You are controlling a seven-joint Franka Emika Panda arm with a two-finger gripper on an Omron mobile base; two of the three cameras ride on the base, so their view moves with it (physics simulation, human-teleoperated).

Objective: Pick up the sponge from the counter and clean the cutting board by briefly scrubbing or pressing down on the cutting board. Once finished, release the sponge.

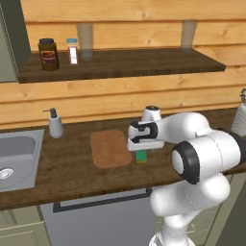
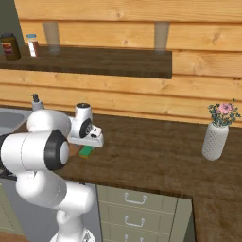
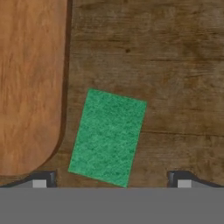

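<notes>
The green-topped sponge [image 3: 107, 137] lies flat on the dark wood counter [image 3: 175, 65], slightly askew, just right of the cutting board [image 3: 30, 83]. From the left base view the sponge [image 1: 141, 156] peeks out under my hand, its yellow layer showing, beside the reddish-brown board [image 1: 109, 148]. My gripper [image 3: 111, 181] hovers straight above the sponge, open, one fingertip [image 3: 41, 180] on each side of it and apart from it. In the right base view the sponge [image 2: 86, 151] sits below my hand and the board is mostly hidden by my arm.
A soap dispenser [image 1: 55, 124] stands by the steel sink [image 1: 17, 161] at the left. A wall shelf [image 1: 120, 65] carries a jar [image 1: 48, 54] and a small bottle [image 1: 72, 50]. A white vase with flowers [image 2: 216, 134] stands on the counter to the right.
</notes>
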